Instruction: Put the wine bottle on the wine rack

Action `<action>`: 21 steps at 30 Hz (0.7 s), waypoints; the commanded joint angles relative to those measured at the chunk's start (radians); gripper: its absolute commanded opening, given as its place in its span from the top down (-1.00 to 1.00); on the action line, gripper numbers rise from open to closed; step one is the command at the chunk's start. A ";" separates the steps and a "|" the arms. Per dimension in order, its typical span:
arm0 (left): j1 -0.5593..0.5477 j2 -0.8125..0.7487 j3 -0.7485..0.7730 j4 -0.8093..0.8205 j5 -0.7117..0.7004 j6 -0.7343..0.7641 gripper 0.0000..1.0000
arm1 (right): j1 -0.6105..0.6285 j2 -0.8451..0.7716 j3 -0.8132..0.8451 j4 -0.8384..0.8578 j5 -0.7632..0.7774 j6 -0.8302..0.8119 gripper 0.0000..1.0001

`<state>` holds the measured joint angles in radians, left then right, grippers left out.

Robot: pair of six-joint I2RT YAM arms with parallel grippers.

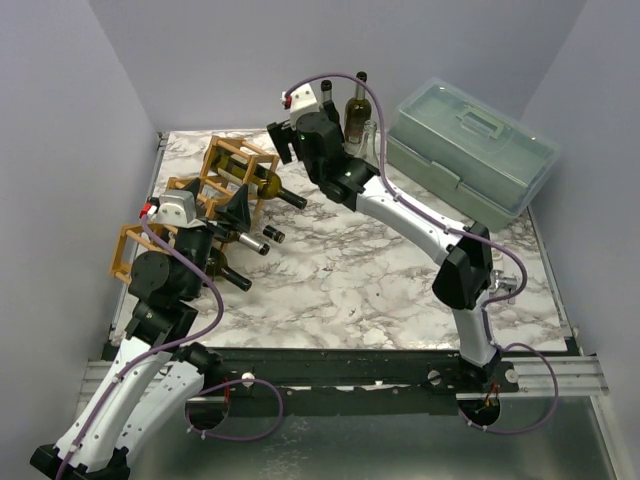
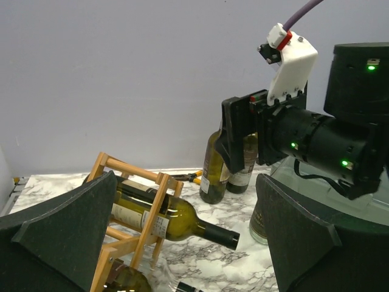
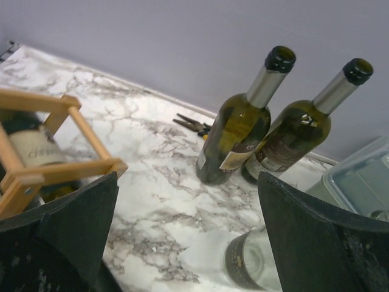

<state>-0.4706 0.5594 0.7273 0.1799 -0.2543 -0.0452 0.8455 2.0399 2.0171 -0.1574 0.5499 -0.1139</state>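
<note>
- Nearest my left wrist camera are my own left fingers (image 2: 61, 231), dark wedges standing far apart at either edge of the view. My left gripper (image 1: 238, 208) is spread wide and grips nothing.
- Beyond them, seen through the gap, lies the wine bottle (image 2: 176, 219). It rests on its side in the top cell of the wine rack (image 2: 132, 165), with its body inside the wooden sticks and its dark neck poking out to the right.
- From above, the rack sits at the left rear of the marble table (image 1: 380, 270). Other bottles (image 1: 232, 275) jut out of its lower cells.
- My right gripper (image 3: 187, 182) hangs above the table, just right of the rack and clear of the bottle. It is released, with the fingers wide apart and nothing held between them.
- Past it, two green bottles (image 3: 234, 134) stand upright side by side near the back wall. A pair of pliers (image 3: 194, 125) lies on the table just beside them.
- A pale green toolbox (image 1: 470, 150) sits at the right rear with its lid down.
</note>
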 commanded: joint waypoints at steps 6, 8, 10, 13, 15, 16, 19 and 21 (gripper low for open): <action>0.006 0.002 -0.008 0.018 -0.005 -0.018 -0.96 | -0.090 0.173 0.206 0.113 0.102 -0.008 -0.99; 0.006 0.005 -0.010 0.020 -0.009 -0.016 -0.96 | -0.102 0.201 0.228 0.146 0.112 -0.021 -0.99; 0.007 0.008 -0.011 0.019 -0.012 -0.017 -0.96 | -0.119 0.225 0.244 0.185 0.111 -0.015 -0.99; 0.006 0.007 -0.011 0.020 -0.008 -0.023 -0.96 | -0.144 0.264 0.264 0.228 0.086 -0.001 -0.99; 0.006 0.008 -0.011 0.020 -0.008 -0.023 -0.96 | -0.155 0.294 0.281 0.259 0.058 0.002 -0.99; 0.006 0.009 -0.011 0.020 -0.009 -0.023 -0.96 | -0.160 0.312 0.296 0.277 0.050 0.000 -0.99; 0.006 0.008 -0.010 0.020 -0.010 -0.021 -0.96 | -0.171 0.375 0.359 0.315 0.048 -0.016 -0.99; 0.006 0.007 -0.011 0.020 -0.012 -0.019 -0.96 | -0.177 0.421 0.403 0.341 0.068 -0.023 -0.99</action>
<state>-0.4706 0.5663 0.7273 0.1799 -0.2543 -0.0570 0.6792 2.3783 2.3356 0.0830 0.6144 -0.1211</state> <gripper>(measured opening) 0.980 0.995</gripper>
